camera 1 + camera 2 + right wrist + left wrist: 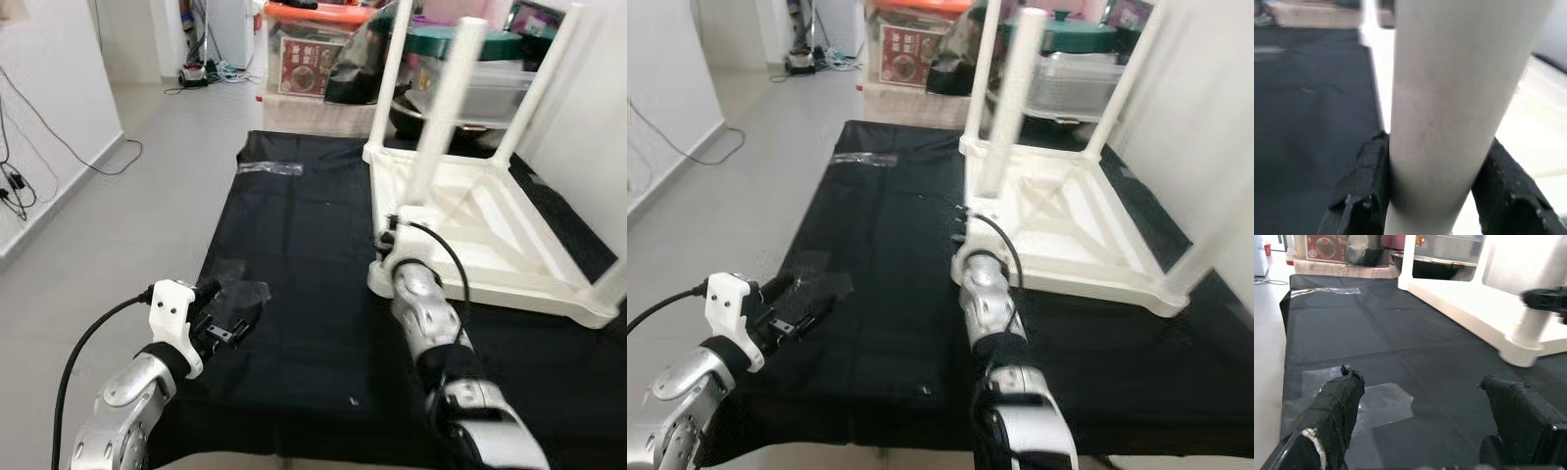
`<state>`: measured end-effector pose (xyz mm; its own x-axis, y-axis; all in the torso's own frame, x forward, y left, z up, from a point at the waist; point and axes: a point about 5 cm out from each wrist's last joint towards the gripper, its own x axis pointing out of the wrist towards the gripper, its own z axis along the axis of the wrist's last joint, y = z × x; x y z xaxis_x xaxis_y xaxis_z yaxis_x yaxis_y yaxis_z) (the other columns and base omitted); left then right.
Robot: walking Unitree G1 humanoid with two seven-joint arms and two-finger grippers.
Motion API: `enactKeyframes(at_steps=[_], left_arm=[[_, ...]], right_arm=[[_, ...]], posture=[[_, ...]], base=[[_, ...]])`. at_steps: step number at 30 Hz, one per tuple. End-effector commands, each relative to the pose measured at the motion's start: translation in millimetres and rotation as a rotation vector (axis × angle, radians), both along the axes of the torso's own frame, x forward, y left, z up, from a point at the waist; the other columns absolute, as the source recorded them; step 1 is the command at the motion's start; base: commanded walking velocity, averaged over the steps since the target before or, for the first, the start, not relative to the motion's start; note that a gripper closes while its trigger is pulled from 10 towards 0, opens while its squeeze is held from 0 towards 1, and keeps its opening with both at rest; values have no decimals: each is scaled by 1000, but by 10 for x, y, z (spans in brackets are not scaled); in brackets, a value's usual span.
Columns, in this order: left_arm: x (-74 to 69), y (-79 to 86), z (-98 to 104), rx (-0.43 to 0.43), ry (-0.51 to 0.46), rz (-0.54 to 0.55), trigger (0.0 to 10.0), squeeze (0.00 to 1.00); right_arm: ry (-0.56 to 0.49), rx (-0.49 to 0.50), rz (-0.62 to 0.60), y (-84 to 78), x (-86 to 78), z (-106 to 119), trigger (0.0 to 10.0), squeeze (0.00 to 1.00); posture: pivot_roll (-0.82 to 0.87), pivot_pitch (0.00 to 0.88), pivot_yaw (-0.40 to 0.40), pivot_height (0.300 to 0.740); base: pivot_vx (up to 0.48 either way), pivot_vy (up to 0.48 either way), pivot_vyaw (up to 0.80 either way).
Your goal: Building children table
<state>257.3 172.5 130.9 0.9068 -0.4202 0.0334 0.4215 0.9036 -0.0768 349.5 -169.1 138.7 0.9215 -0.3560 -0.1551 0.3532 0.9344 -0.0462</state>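
A white children's table (pixel 509 235) lies upside down on the black cloth (pixel 294 245), its legs pointing up. My right gripper (pixel 392 233) is shut on the base of the near-left leg (pixel 446 108). In the right wrist view that leg (pixel 1449 98) stands between the two fingers (pixel 1369 181), which press on both of its sides. My left gripper (pixel 220 318) hovers low over the cloth's front left, open, its fingers (pixel 1337 401) spread wide above a flat clear plastic bag (pixel 1383 404) and holding nothing.
A second clear plastic strip (pixel 269 168) lies at the far left of the cloth. Storage boxes and a pot (pixel 313 59) crowd the back. Cables (pixel 59 137) trail along the left wall and floor. A wall rises close on the right.
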Motion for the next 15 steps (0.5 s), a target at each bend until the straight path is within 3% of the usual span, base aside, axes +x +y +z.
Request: enactKeyframes(at_steps=[1,2,4,5,6,9,10,11,13,15], left_arm=[[-8,-4,-5,2,9,-11,10000,0],[-12,0,-3,2,9,-12,10000,0],[-12,0,-3,2,9,-12,10000,0],[-15,1,-4,1,10,-14,10000,0],[-18,3,-4,1,10,-15,10000,0],[-20,6,-7,1,11,-14,10000,0],[-23,10,-9,2,11,-14,10000,0],[-23,10,-9,2,11,-14,10000,0],[-28,18,-12,3,11,-12,10000,0],[-30,21,-12,3,11,-11,10000,0]], right_arm=[[66,-88,-98,-208,-140,-68,0,0],[67,-128,-99,-232,-274,-33,0,0],[67,-128,-99,-232,-274,-33,0,0],[64,-149,-109,-253,-342,2,2706,0],[47,-150,-100,-250,-330,35,10000,0],[28,-159,-68,-213,-256,69,10000,0],[-22,-139,-31,-174,-201,114,10000,1000],[-22,-139,-31,-174,-201,114,10000,1000],[-121,-117,-10,-133,-172,237,10000,1000],[-133,-110,-7,-118,-206,284,10000,1000]], posture=[[40,0,-82,740],[40,0,-82,740],[40,0,-82,740],[32,0,-77,740],[34,0,-76,740],[40,0,-79,740],[41,0,-80,740],[41,0,-80,740],[46,0,-89,740],[46,0,-89,740]], base=[[0,0,0],[0,0,0],[0,0,0],[0,0,0],[0,0,0],[0,0,0],[0,0,0],[0,0,0],[0,0,0],[0,0,0]])
